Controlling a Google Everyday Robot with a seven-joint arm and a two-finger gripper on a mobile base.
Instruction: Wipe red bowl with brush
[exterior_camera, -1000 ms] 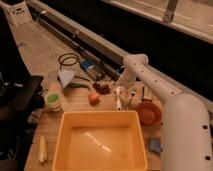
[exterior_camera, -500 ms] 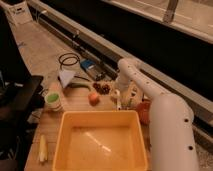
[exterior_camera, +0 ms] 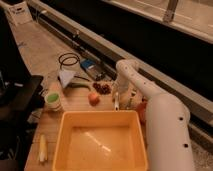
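Note:
The red bowl (exterior_camera: 141,111) sits on the wooden table to the right of the tub, and my white arm hides most of it. The slim white brush (exterior_camera: 116,101) lies on the table just left of the bowl, pointing toward the tub. My gripper (exterior_camera: 123,97) hangs down from the arm's bend, directly over the brush and just up-left of the bowl. I cannot tell whether it touches the brush.
A big yellow-orange tub (exterior_camera: 64,131) fills the table's front. An orange fruit (exterior_camera: 93,98), dark grapes (exterior_camera: 102,88), a green cup (exterior_camera: 52,100), a white cone (exterior_camera: 66,76), a blue-and-grey device (exterior_camera: 89,64) and a black cable (exterior_camera: 69,60) lie at the left and back. A pale banana-like thing (exterior_camera: 42,149) lies at the front left.
My arm has swung in from the right and now covers most of the red bowl, which was in full view before. The gripper stays by the brush.

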